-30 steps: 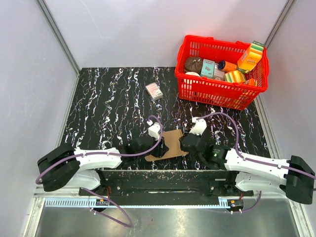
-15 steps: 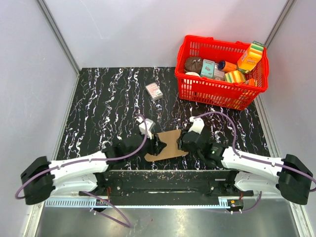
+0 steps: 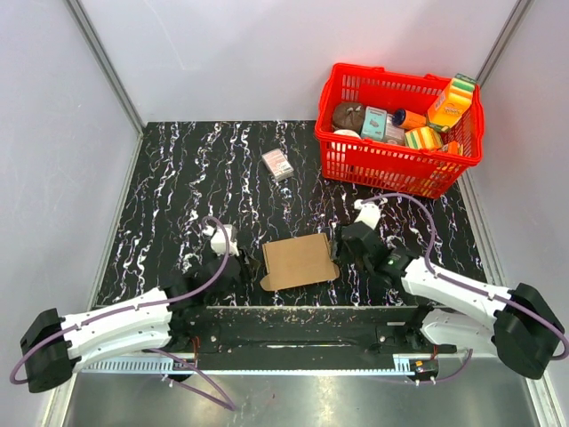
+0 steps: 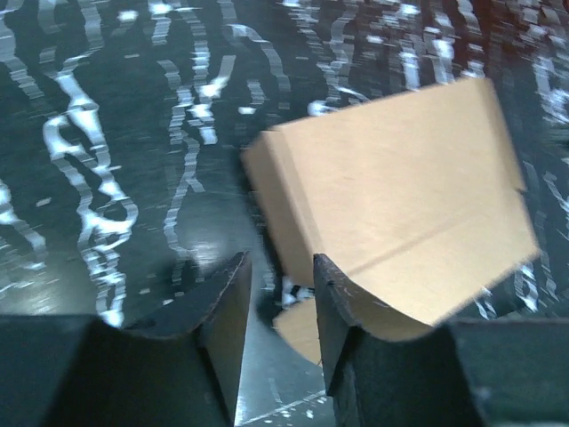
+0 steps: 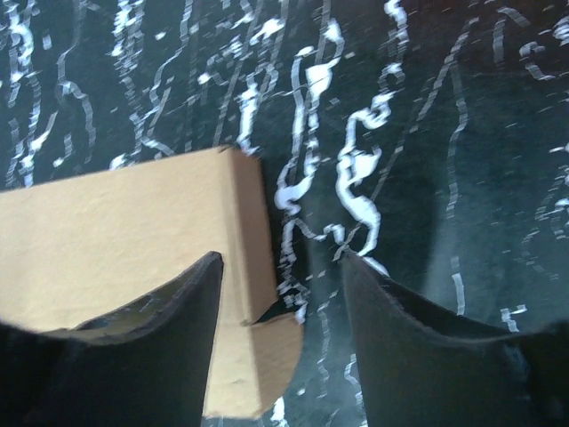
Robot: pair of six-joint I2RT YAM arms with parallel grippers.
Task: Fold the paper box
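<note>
The paper box (image 3: 299,261) is plain brown cardboard, matt and smooth, with pressed creases; the table (image 3: 187,178) beneath is black with white marble-like veins and a glossy sheen; at 1 o'clock the basket (image 3: 382,169) is shiny red plastic lattice; the left gripper (image 4: 279,267) has matt black fingers (image 4: 222,329) with slightly rough edges.

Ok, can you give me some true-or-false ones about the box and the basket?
1. The box lies on the table. True.
2. The left fingers pinch the box. False: they are open, with nothing between them.
3. The basket is red. True.
4. The basket is empty. False: packs fill it.
</note>
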